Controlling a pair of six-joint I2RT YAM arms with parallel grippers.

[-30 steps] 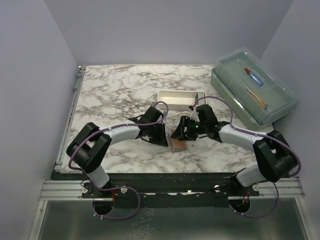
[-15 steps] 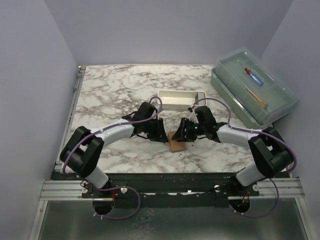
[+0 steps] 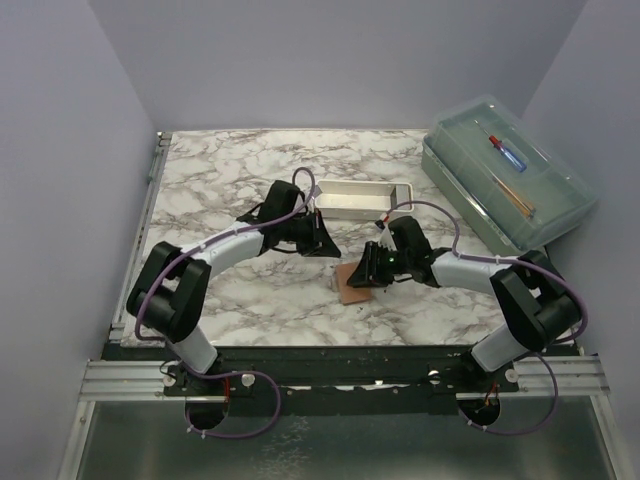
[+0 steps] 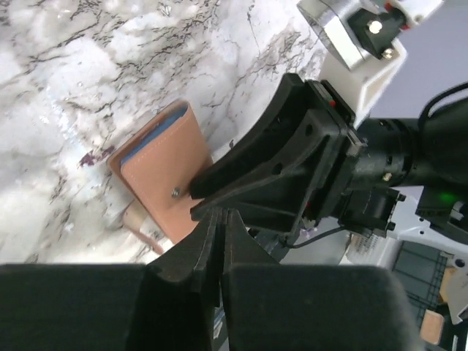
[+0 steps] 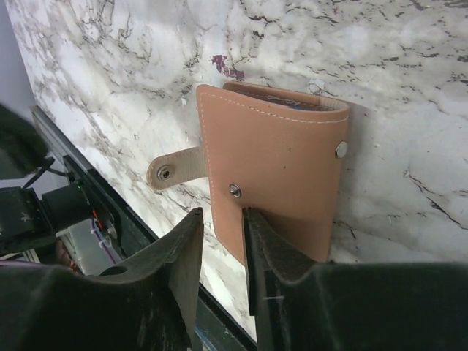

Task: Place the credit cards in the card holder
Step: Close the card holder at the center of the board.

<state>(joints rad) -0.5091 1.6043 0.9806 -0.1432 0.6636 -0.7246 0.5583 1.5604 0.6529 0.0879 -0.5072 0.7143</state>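
Note:
The card holder [image 3: 353, 285] is a tan wallet lying folded on the marble table near the front, its snap strap loose. It also shows in the right wrist view [image 5: 281, 175] and the left wrist view [image 4: 164, 179], where a pale blue edge [image 4: 155, 137] peeks from the fold. No loose credit card shows. My right gripper [image 3: 369, 268] [image 5: 221, 213] is narrowly open at the holder's near edge, with one finger [image 5: 265, 245] resting on the cover. My left gripper [image 3: 322, 245] [image 4: 221, 213] is shut and empty, held above the table just behind and slightly left of the holder.
A white rectangular tray [image 3: 362, 186] stands just behind both grippers. A large clear lidded box [image 3: 505, 180] with pens on it sits at the back right. The table's front edge runs close below the holder.
My left gripper has drawn back from the holder toward the tray. My right gripper has stayed at the holder.

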